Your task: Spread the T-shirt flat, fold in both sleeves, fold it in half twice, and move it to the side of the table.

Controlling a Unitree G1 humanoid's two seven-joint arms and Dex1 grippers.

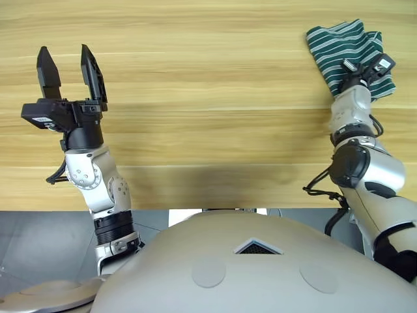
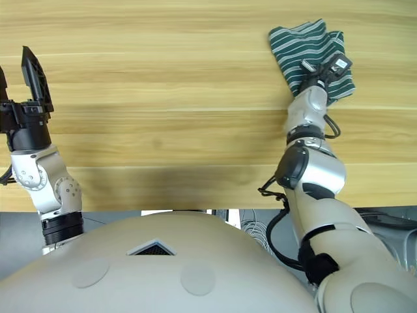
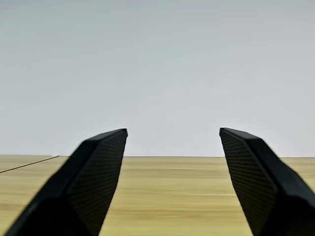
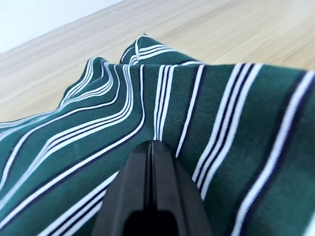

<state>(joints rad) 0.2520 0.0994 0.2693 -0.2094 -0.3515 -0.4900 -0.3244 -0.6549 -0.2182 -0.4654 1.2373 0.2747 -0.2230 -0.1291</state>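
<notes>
Green striped T-shirt (image 1: pixel 339 42) lies folded small at the table's (image 1: pixel 195 78) far right side. Right jaws are closed, apparently pinching its cloth; left jaws stand apart, raised at left. Judged step: final placement. Next: release and withdraw.

You are viewing a plain pale wall (image 3: pixel 157 59) standing ahead of the left gripper (image 3: pixel 172 132). A grey floor (image 1: pixel 39 241) is lying below and behind that gripper. Grey cables (image 2: pixel 251 229) are showing low down, well behind the right gripper (image 4: pixel 150 147).
</notes>
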